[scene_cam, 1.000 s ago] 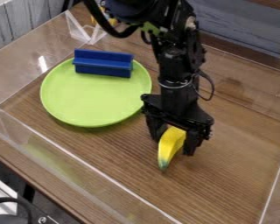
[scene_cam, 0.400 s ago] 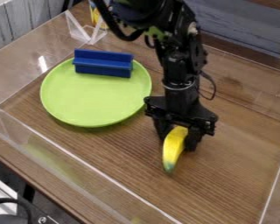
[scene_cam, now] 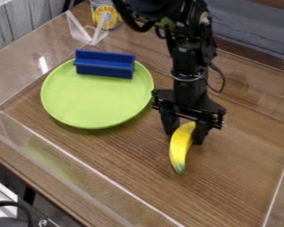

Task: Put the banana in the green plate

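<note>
Gripper (scene_cam: 184, 131) pitched over the banana's upper end, fingers around or right beside it; can't tell whether they grip. Banana (scene_cam: 180, 148) pokes out below the fingertips toward the camera, greenish tip nearest the viewer. Green plate (scene_cam: 97, 95) sits flat on the wooden table (scene_cam: 114, 168), left of the tool in view, blue block (scene_cam: 104, 64) at its far edge.

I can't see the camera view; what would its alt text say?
A black robot gripper is lowered over a yellow banana on a wooden table. To the left sits a round lime-green plate, with a blue block at its far edge.
</note>
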You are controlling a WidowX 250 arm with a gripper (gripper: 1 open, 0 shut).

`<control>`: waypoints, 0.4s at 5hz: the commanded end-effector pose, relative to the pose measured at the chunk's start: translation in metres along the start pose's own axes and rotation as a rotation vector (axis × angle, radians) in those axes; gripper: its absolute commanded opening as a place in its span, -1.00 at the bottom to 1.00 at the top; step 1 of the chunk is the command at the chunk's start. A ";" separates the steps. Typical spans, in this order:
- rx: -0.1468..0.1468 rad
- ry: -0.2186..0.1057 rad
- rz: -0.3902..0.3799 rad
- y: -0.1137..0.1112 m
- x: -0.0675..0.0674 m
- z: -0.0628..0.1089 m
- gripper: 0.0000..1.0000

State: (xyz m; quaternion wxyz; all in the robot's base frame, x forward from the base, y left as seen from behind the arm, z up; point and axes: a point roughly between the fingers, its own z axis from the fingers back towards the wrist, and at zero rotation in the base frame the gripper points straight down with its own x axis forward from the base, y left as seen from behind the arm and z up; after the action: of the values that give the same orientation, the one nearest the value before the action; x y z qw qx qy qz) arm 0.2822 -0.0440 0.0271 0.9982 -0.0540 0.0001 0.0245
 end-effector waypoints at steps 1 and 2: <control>-0.003 -0.046 0.000 0.001 0.003 0.014 1.00; -0.001 -0.043 0.012 0.002 0.002 0.011 -1.00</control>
State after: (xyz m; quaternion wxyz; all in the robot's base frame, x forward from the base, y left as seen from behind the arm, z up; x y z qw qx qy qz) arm 0.2788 -0.0432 0.0241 0.9982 -0.0520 0.0033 0.0287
